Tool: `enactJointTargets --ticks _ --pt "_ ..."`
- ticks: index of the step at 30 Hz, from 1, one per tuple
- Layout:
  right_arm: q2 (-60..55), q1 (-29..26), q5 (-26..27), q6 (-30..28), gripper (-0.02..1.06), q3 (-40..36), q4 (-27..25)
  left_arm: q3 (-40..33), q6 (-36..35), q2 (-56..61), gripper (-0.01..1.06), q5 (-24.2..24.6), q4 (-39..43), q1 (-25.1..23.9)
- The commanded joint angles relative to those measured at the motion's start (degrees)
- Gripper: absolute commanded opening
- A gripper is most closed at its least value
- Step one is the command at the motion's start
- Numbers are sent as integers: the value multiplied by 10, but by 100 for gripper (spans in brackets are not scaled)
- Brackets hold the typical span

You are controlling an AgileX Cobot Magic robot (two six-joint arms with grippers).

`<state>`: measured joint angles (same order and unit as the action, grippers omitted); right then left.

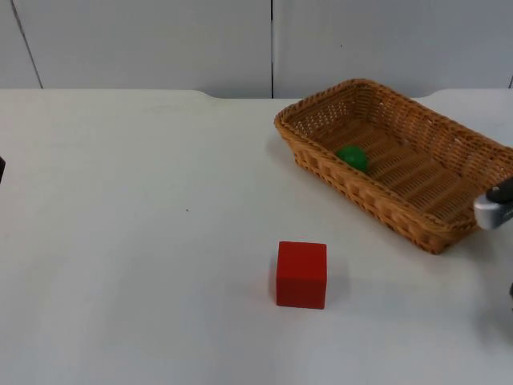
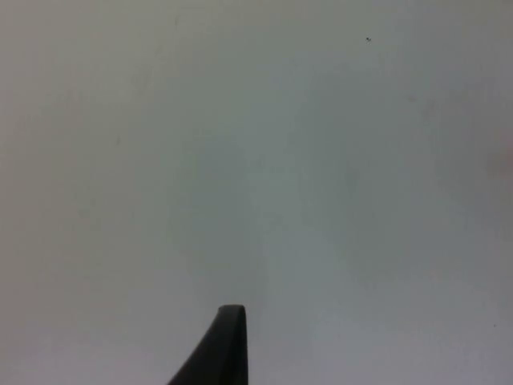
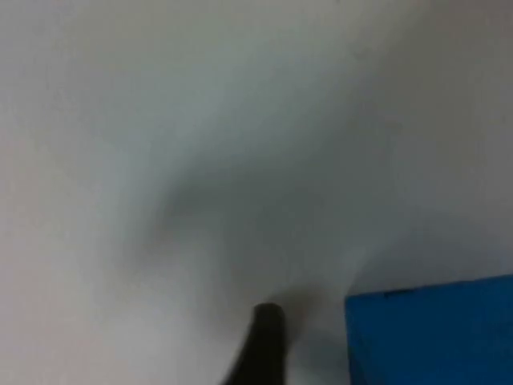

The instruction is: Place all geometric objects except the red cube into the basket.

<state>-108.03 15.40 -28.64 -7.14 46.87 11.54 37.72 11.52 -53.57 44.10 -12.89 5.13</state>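
Two geometric things show from the top camera: a red cube [image 1: 302, 274] standing alone on the white tabletop [image 1: 144, 241], and a green object [image 1: 353, 157] lying inside the wicker basket [image 1: 449, 228] against its near long wall. The basket sits toward the far right of the tabletop, set at a slant, well apart from the cube. The right wrist camera adds a third thing, a blue block [image 3: 433, 333] resting on the tabletop just beside the black fingertip of the right claw [image 3: 260, 345]; whether that claw is released or clenched cannot be told. In the top view a grey piece of the right arm [image 1: 495, 207] enters at the right edge, just outside the basket's near corner. The left wrist camera looks onto bare tabletop past one fingertip of the left claw [image 2: 220, 349], with a tiny dark speck [image 2: 368, 38] on the surface; its grip likewise cannot be told. Wide open surface lies left of the cube and in front of the basket, up to the grey partition wall [image 1: 160, 40].
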Motion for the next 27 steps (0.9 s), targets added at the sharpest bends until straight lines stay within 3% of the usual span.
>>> enactJointTargets --ticks 1,4,5,7,10,15,20,27 --pt "1 -3 -18 2 60 2 9 -4 -2 4 105 -7 -4 -1" --pt "16 -3 -40 23 27 5 36 -4 -2 4 105 -8 -4 -1" --pt "16 -3 -40 23 27 5 36 -4 -2 4 105 -8 -4 -1" --pt "42 -3 -70 23 1 20 35 -4 -2 4 105 -10 -4 -1" --pt "116 -2 -165 23 0 62 31 -4 -2 4 105 -12 -4 -1" --pt "218 -2 -242 23 0 90 27 -4 -2 4 105 -12 -4 -1" --pt "294 -2 -238 31 0 90 -2 -4 -2 4 105 -12 -4 -1" --pt "306 -2 -216 31 0 90 -29 -4 -2 4 105 -12 -1 -1"
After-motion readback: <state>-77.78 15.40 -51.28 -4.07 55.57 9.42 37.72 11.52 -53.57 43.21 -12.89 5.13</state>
